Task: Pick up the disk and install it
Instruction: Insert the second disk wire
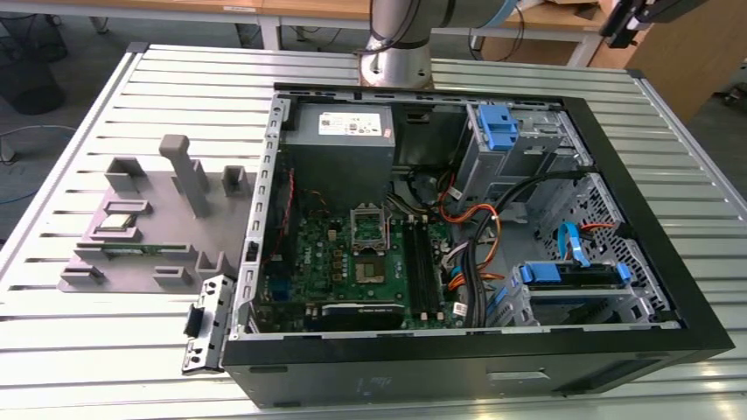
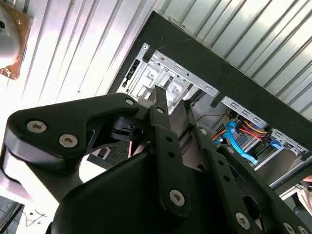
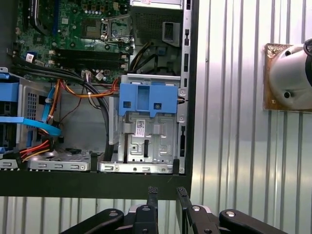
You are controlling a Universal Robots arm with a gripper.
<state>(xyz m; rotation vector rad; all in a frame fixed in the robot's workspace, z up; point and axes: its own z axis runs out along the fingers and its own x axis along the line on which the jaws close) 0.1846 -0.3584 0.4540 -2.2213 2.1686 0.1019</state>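
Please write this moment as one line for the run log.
pincer: open, empty | near case wall | disk: in drive cage

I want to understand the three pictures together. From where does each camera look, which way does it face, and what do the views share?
Exterior view: above and off the arm, looking down into the open computer case on the slatted table; the arm's base shows.
First wrist view: on the arm, facing the case's blue bracket; the gripper shows, holding nothing.
Second wrist view: on the arm, looking past the gripper to the case rim.
Shared: both wrist views show case and gripper.
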